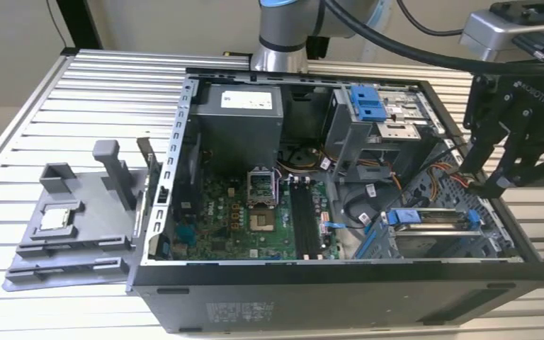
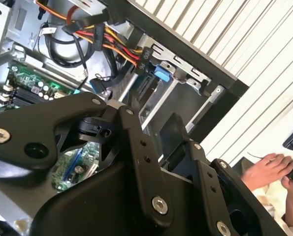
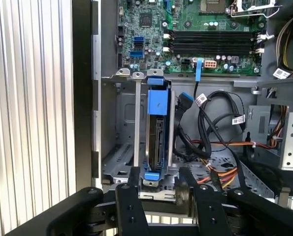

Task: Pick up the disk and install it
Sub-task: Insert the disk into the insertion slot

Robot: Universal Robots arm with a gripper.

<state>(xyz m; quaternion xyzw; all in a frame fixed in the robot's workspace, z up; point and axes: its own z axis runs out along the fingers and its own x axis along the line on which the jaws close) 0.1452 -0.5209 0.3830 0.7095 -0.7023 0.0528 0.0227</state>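
The disk (image 3: 156,132) stands on edge in a slot of the metal drive cage (image 3: 117,128), its blue frame running round it. In the exterior view the disk (image 1: 435,219) sits in that cage at the lower right corner of the open computer case (image 1: 348,283). My gripper (image 3: 160,173) hovers just off the disk's near end, open, with one finger on each side and nothing between them. In the exterior view the gripper (image 1: 482,180) hangs over the case's right wall, above the cage. Its black fingers (image 2: 141,162) fill the second wrist view.
Red, yellow and black cables (image 3: 220,147) lie beside the cage. The motherboard (image 1: 253,212) and the power supply (image 1: 239,106) fill the case's left. A grey fixture (image 1: 74,234) holding a small silver chip (image 1: 57,218) lies on the slatted table. A person's hand (image 2: 269,169) is beyond the case.
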